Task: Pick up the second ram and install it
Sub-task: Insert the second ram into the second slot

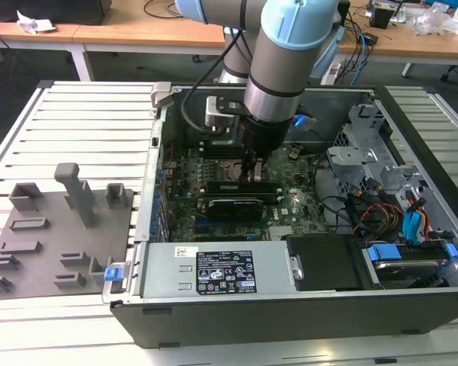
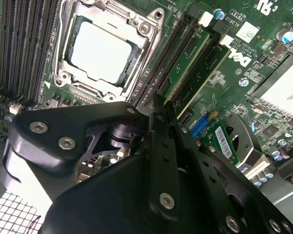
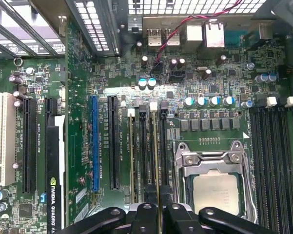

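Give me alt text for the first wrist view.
A black gripper is down over black memory slots beside the silver-framed CPU socket on a green motherboard, a slim green memory stick edge-on between its fingers. A black graphics card lies alongside.

End effector (image 3: 158,214): fingertips are running off the edge in the first wrist view; black linkage is blocking the contact point in the second wrist view.
Second ram (image 2: 223,141): the end effector body is covering most of its length in the second wrist view; a short green stretch is peeking out.
Second ram in the first wrist view (image 3: 158,161): it is showing edge-on, chips too thin to make out.
Memory slots (image 1: 236,185): the arm is hiding their middle in the exterior view.
CPU socket (image 3: 215,187): the frame edge is cutting off its near side in the first wrist view.
Black-shrouded card (image 3: 55,180): the edge is cropping it.
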{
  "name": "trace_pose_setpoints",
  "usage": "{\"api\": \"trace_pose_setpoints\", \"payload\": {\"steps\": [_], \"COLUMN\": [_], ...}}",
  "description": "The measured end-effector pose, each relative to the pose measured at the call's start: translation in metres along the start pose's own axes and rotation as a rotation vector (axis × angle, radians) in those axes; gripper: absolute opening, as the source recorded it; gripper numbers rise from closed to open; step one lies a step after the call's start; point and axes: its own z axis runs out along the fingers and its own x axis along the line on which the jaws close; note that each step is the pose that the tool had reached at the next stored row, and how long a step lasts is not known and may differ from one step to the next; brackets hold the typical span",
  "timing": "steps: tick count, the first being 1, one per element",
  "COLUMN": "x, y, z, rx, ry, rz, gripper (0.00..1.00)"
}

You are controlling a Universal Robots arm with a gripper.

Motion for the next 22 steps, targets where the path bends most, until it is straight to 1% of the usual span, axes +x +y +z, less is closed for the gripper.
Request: {"api": "trace_pose_setpoints", "payload": {"steps": [4, 5, 6, 7, 9, 12, 19, 22], "x": [0.0, -0.0001, 0.0006, 0.0021, 0.0021, 0.0015, 0.0029, 0.0029], "y": [-0.0004, -0.0006, -0.0006, -0.0007, -0.0008, -0.0008, -0.0011, -0.0012], "z": [0.0003, 0.0014, 0.0018, 0.0021, 0.0029, 0.0036, 0.0057, 0.0069], "rx": [0.0003, 0.0002, -0.0001, 0.0, -0.0002, -0.0003, -0.0005, -0.0004], "ry": [-0.0004, -0.006, -0.0096, -0.0098, -0.0104, -0.016, -0.0163, -0.0175], "rz": [0.001, 0.003, 0.003, 0.003, 0.003, 0.002, 0.002, 0.002], "gripper": [0.14, 0.14, 0.14, 0.14, 0.14, 0.14, 0.14, 0.14]}}
